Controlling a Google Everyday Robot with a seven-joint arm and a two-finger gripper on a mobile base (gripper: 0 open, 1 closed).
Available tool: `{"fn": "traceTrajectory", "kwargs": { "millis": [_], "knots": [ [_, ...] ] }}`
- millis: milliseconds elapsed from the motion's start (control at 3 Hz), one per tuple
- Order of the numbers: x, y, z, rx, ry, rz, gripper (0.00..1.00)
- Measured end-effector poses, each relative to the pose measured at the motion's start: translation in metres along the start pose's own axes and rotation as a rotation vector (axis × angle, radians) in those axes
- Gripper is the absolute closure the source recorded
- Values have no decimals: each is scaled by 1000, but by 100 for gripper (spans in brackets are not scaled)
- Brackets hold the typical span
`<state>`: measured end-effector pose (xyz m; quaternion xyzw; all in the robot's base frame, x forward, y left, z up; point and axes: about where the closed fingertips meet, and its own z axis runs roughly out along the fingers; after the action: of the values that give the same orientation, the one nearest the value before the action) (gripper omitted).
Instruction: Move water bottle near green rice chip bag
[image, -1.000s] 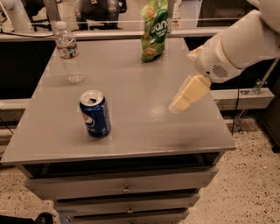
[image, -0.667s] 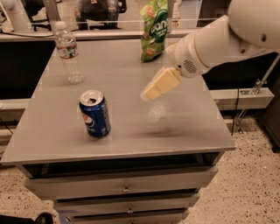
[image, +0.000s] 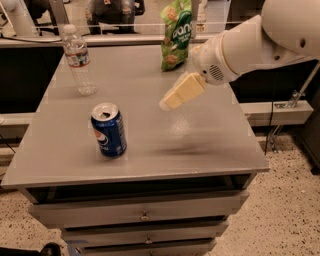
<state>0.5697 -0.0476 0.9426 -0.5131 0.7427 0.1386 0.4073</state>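
Note:
The water bottle (image: 79, 61) stands upright at the far left of the grey table top (image: 200, 145); it is clear, with a white cap and a red-and-white label band. The green rice chip bag (image: 176, 34) stands upright at the far middle edge. My gripper (image: 171, 100) hangs in the air over the middle of the table, pointing left. It is just in front of and below the bag, and well to the right of the bottle. It holds nothing.
A blue Pepsi can (image: 108, 130) stands at the front left of the table. Drawers (image: 145, 215) run below the front edge. A counter lies behind the table. A speckled floor (image: 290, 200) lies to the right.
My arm has swung left across the table, and the gripper has moved from the right side to over the middle. The bottle, bag and can have not moved.

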Motion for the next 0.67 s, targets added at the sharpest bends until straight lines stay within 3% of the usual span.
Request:
{"fn": "traceTrajectory", "kwargs": {
  "millis": [333,667],
  "knots": [
    [-4,2,2,9,-16,-3,0],
    [-15,13,38,-7,-104,23,0]
  ]
}}
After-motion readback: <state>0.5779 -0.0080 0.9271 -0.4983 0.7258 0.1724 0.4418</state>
